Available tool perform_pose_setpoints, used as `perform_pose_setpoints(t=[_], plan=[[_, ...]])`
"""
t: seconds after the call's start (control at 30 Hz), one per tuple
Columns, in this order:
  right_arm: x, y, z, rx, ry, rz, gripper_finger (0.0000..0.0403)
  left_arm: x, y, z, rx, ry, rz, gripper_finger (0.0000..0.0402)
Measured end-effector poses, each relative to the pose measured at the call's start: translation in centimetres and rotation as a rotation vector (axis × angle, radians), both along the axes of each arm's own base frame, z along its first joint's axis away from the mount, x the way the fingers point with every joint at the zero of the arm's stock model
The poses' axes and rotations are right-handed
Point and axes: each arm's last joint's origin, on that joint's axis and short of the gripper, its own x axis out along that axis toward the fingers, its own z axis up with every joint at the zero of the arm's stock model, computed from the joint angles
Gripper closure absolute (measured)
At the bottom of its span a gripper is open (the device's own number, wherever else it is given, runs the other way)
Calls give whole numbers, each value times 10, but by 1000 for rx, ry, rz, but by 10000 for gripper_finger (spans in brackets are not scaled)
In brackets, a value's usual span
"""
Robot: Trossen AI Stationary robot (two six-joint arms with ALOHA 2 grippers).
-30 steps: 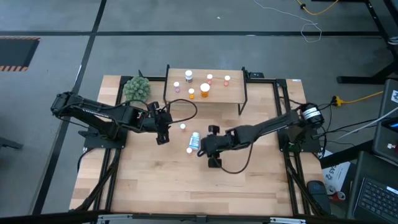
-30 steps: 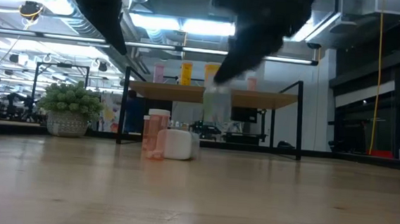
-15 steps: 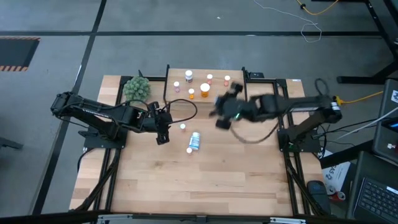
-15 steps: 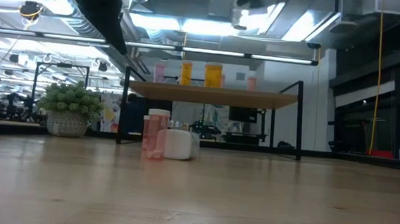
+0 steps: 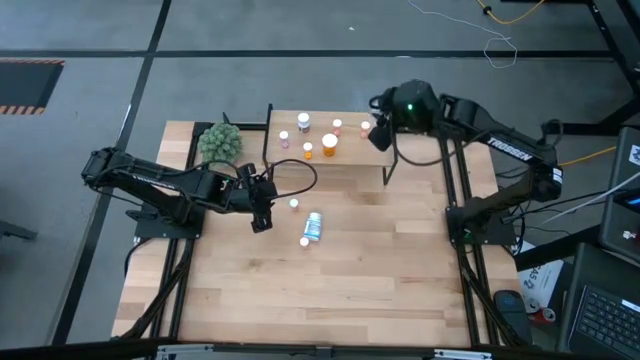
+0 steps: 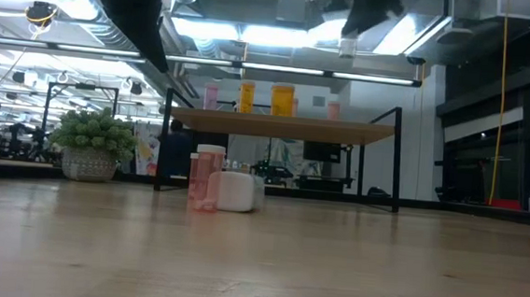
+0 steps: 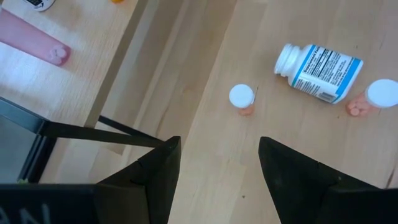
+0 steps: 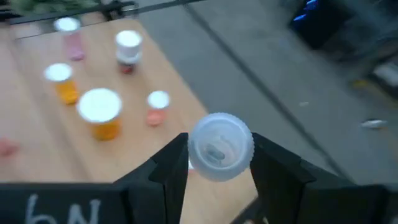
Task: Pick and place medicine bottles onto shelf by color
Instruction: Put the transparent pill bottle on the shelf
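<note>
My right gripper (image 5: 380, 135) hangs high over the right end of the shelf (image 5: 345, 158), shut on a small clear medicine bottle (image 8: 221, 146); the low view also shows the bottle (image 6: 347, 46). Several orange, pink and white bottles stand on the shelf, among them a large orange one (image 5: 329, 143). On the table a white bottle with a blue label (image 5: 314, 225) lies on its side, with two small bottles (image 5: 294, 204) (image 5: 305, 241) by it. My left gripper (image 5: 262, 205) waits open, left of these. My right gripper pinches the clear bottle between its two fingers, one on each side of its round body (image 8: 193, 155). The bottle's round end faces the wrist camera. It hangs just below the fingers (image 6: 358, 15), lifted clear, well above the shelf board.
A green plant ball (image 5: 220, 142) sits at the shelf's left end. The shelf's black frame posts (image 5: 392, 165) stand at its corners. Bare wood spreads over the table's near half (image 5: 320, 290).
My right gripper has risen from beside the lying white bottle and swung toward the table's far right, turning as it went, with the clear bottle held between its fingers. It now stands over the shelf's right end. The bottles on the table have stayed put.
</note>
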Motion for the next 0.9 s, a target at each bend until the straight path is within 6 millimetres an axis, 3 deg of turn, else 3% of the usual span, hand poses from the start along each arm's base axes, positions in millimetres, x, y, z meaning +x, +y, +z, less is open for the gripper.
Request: perform_pose_setpoints(t=[0.23,0.63,0.8,0.9], plan=[[-7,-4,-9,172,38,116,244,0,0,0,-2,-2,3,189],[-27,16,-1,182,38,105,244,0,0,0,-18,-15,24,189],[-42,28,-25,159,-5,124,244,0,0,0,-28,-22,37,189],[-44,31,-43,110,-122,149,244,0,0,0,-31,-25,41,189]])
